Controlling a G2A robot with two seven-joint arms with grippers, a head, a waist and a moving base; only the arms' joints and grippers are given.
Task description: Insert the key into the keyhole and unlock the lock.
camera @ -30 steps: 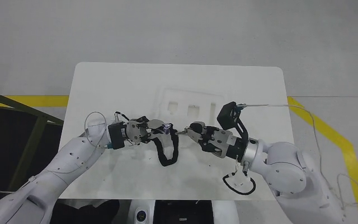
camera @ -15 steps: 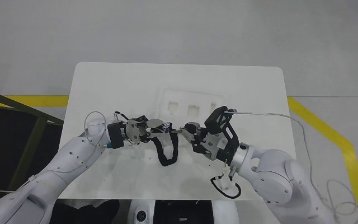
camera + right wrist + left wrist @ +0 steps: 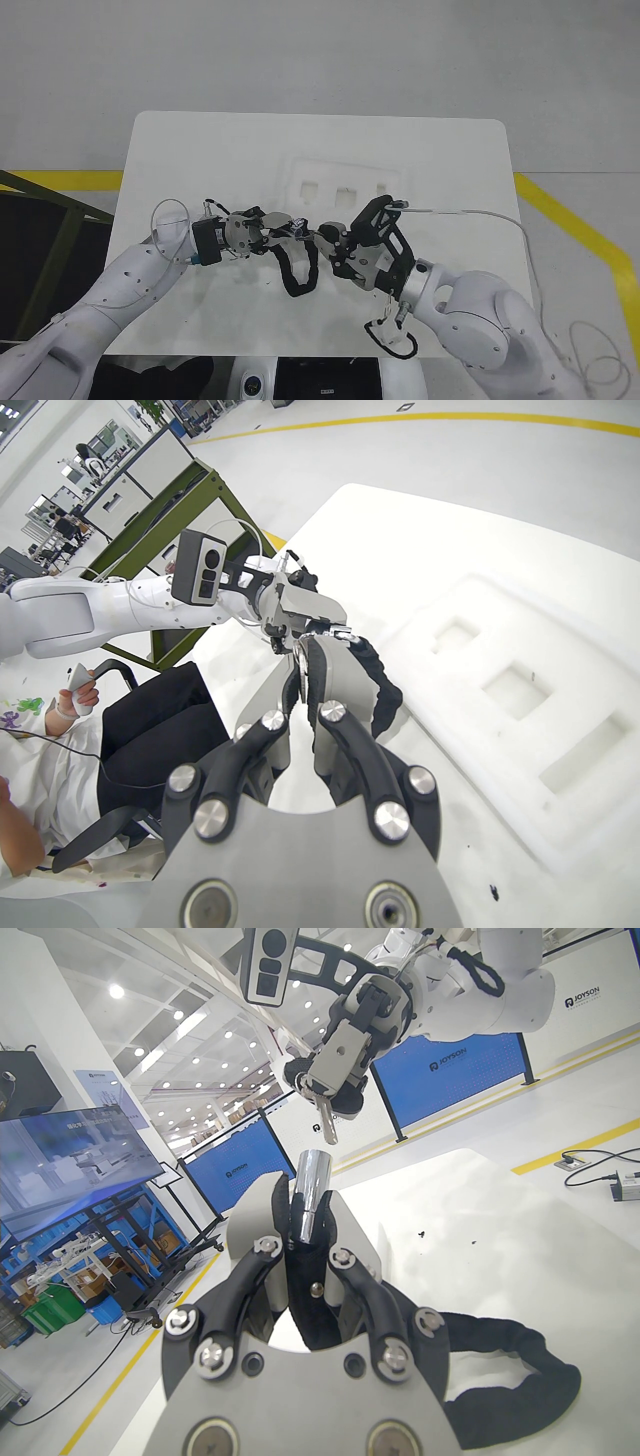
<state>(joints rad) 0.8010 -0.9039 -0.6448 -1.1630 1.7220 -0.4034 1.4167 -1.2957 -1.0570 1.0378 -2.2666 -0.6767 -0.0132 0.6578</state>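
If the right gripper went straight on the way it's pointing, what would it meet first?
The right gripper leads with the key, which would probably meet the chrome end of the lock held in the left gripper. A gap separates them; the tip looks off-centre, though depth is unclear.

The lock cylinder is polished, mirror-bright metal, the cable running from it is sleeved in rough black woven cloth, the key just off its tip is duller silvery metal, and the foam tray near it looks matt white and faintly grainy.
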